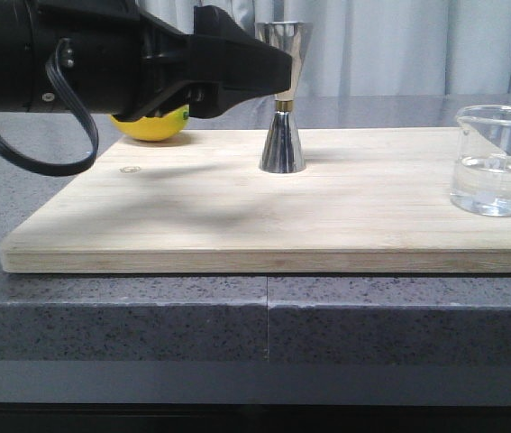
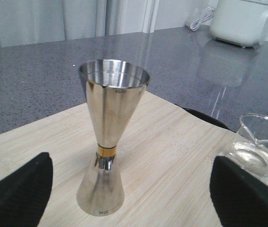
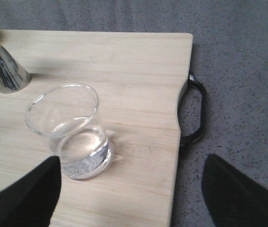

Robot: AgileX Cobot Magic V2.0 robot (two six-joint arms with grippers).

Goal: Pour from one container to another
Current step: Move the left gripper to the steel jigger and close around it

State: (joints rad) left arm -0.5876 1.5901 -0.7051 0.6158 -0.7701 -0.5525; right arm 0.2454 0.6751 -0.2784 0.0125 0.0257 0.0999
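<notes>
Front view: the steel jigger (image 1: 283, 99) stands upright at centre frame on the wooden board (image 1: 237, 225); the glass beaker (image 1: 496, 161), holding clear liquid, sits at the right edge; the left gripper (image 1: 260, 65) hangs at upper left, its tips beside the jigger's upper cup and masking a lemon (image 1: 151, 124).

Left wrist view: black fingers (image 2: 18, 194) spread wide in the lower corners around the jigger (image 2: 106, 137) — polished and top-heavy, likely slippery; the narrow waist looks the surest hold.

Right wrist view: the right gripper (image 3: 129, 191) is also released, short of the beaker (image 3: 72, 130) at lower left — thin, fragile, smooth glass, best held mid-wall and level.
</notes>
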